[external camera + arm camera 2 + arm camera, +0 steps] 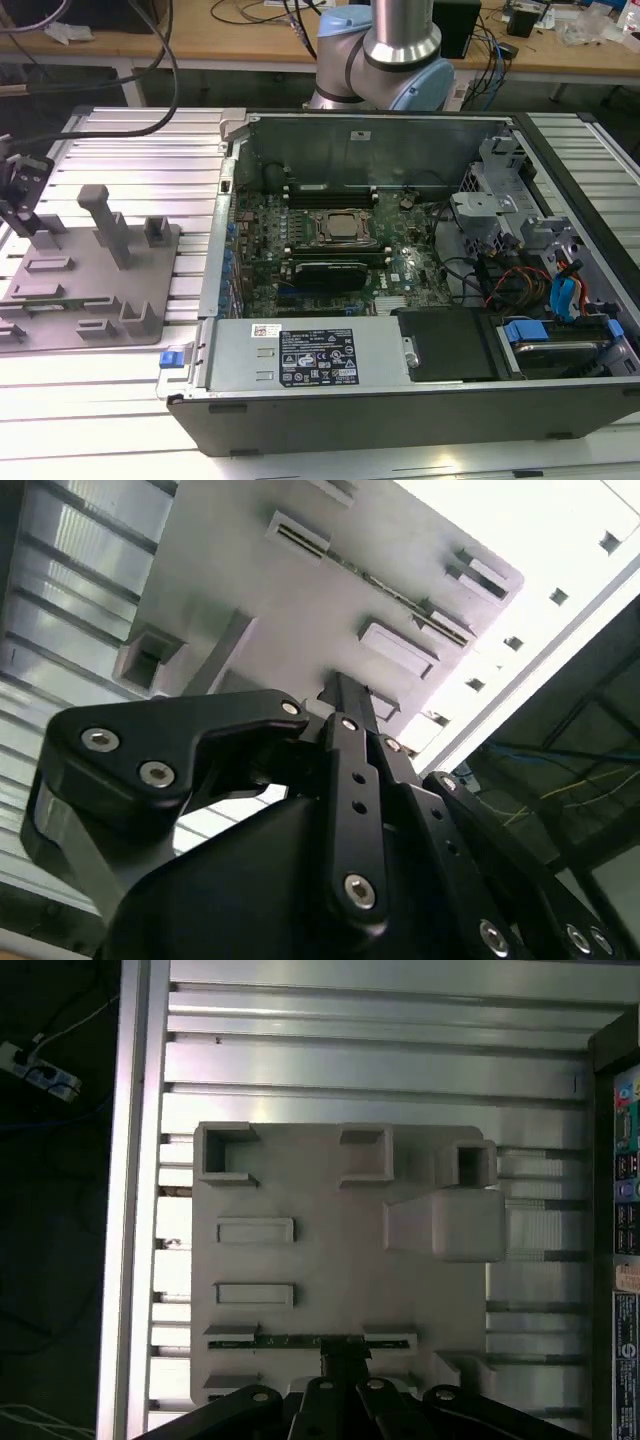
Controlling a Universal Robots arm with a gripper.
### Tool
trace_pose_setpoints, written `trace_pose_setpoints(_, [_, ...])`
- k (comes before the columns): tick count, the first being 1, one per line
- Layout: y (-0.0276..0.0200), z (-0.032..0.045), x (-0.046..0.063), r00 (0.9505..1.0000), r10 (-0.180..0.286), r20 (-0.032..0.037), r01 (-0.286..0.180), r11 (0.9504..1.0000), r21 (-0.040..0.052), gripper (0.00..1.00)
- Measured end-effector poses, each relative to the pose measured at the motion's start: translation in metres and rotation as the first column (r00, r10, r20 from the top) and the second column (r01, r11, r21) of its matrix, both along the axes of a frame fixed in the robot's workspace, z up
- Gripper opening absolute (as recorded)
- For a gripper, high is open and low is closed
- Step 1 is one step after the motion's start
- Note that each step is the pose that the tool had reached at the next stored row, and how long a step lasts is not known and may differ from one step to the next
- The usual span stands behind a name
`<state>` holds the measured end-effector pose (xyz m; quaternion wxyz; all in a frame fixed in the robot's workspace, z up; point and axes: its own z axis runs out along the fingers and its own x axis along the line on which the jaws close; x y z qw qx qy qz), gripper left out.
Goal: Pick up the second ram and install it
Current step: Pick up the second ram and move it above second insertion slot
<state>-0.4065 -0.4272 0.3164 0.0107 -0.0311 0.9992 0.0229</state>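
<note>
Ribbed aluminium table [100, 420] carries everything in this workshop. Closest to the wrist cameras is the gripper [345, 1358], hanging low over the grey holder plate [330, 1250] at the exterior view's left [22, 190]. Its tip sits right at the middle of the second ram [310, 1341], but it is closed on nothing and does not touch the stick. The second ram stands on edge on the holder plate, a thin green strip with each end tucked into a small end block [232, 1332], its middle span bare; in the second wrist view it runs as a narrow line [385, 585] just beyond the gripper [343, 690]. I judge it light and stiff but easily damaged. The flat faces at mid-length look the safest place to pinch, squarely and clear of the contact edge. A tall peg [465, 1222] stands farther along the plate, well apart from the stick. Beyond lies the open computer case [400, 410], with its motherboard [400, 270] and processor socket [340, 228]. Farthest back are the arm [395, 45] and cluttered benches [200, 40].
</note>
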Motion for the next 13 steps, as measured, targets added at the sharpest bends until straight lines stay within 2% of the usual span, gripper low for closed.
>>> trace_pose_setpoints(2, [0.0000,-0.0003,0.0000,0.9992,0.040,0.0000,-0.040,0.9992,0.0000,0.08])
trace_pose_setpoints(3, [0.0000,-0.0006,0.0000,0.9963,0.086,0.0000,-0.086,0.9963,0.0000,0.08])
trace_pose_setpoints(4, [0.0000,-0.0007,0.0000,0.9945,0.105,0.0000,-0.105,0.9945,0.0000,0.08])
trace_pose_setpoints(5, [0.0000,-0.0009,0.0000,0.9912,0.133,0.0000,-0.133,0.9912,0.0000,0.08])
trace_pose_setpoints(7, [0.0000,-0.0014,0.0000,0.9790,0.204,0.0000,-0.204,0.9790,0.0000,0.08])
trace_pose_setpoints(9, [0.0000,-0.0021,0.0000,0.9561,0.293,0.0000,-0.293,0.9561,0.0000,0.08])
trace_pose_setpoints(11, [0.0000,-0.0027,0.0000,0.9238,0.383,0.0000,-0.383,0.9238,-0.0001,0.08])
trace_pose_setpoints(12, [0.0000,-0.0031,0.0000,0.9030,0.430,-0.0001,-0.430,0.9030,-0.0001,0.08])
trace_pose_setpoints(13, [0.0000,-0.0033,0.0000,0.8921,0.452,0.0001,-0.452,0.8921,0.0000,0.08])
